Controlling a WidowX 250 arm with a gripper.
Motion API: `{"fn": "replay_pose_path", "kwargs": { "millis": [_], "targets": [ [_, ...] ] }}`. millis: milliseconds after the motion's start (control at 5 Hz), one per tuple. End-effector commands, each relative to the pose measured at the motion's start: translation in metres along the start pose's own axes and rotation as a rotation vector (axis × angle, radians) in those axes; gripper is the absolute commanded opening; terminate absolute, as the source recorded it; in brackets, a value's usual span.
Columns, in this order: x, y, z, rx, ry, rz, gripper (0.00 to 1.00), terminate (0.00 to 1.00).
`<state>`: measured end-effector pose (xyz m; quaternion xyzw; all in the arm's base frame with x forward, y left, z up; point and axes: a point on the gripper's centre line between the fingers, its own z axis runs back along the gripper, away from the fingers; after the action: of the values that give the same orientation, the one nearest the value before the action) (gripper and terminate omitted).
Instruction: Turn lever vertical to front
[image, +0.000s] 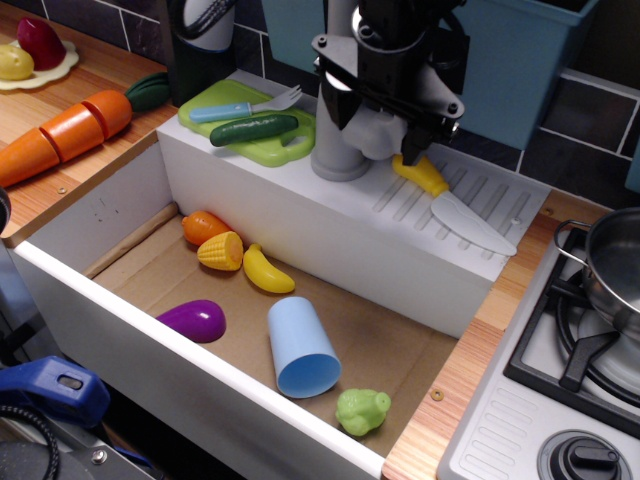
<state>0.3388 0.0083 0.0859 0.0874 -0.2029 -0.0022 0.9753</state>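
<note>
One white sink unit (330, 235), seen from above with cardboard floor and scattered toy food. On its back ledge, light grey lever (340, 140): upright cylindrical column, flared round base, stubby arm (380, 133) jutting right. Black gripper (379, 112) down over that arm, fingers either side; firm grip or not, cannot tell. Just right, yellow-handled knife (450, 200).

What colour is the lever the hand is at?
Light grey, seen in the observation.image view: the lever stands under the black hand.
</note>
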Motion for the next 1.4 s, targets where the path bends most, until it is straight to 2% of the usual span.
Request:
{"fn": "replay_pose_path", "kwargs": {
  "millis": [0,400,600,800,1200],
  "targets": [
    [0.026,0.002,0.009,-0.006,-0.076,0.003,1.0,0.0],
    [0.044,0.004,0.005,-0.033,-0.075,-0.026,1.0,0.0],
    [0.045,0.003,0.003,-0.03,-0.069,-0.019,1.0,0.0],
    [0.043,0.003,0.003,-0.029,-0.056,-0.011,0.0,0.0],
    [0.03,0.001,0.005,-0.016,-0.023,0.041,0.0,0.0]
  ]
}}
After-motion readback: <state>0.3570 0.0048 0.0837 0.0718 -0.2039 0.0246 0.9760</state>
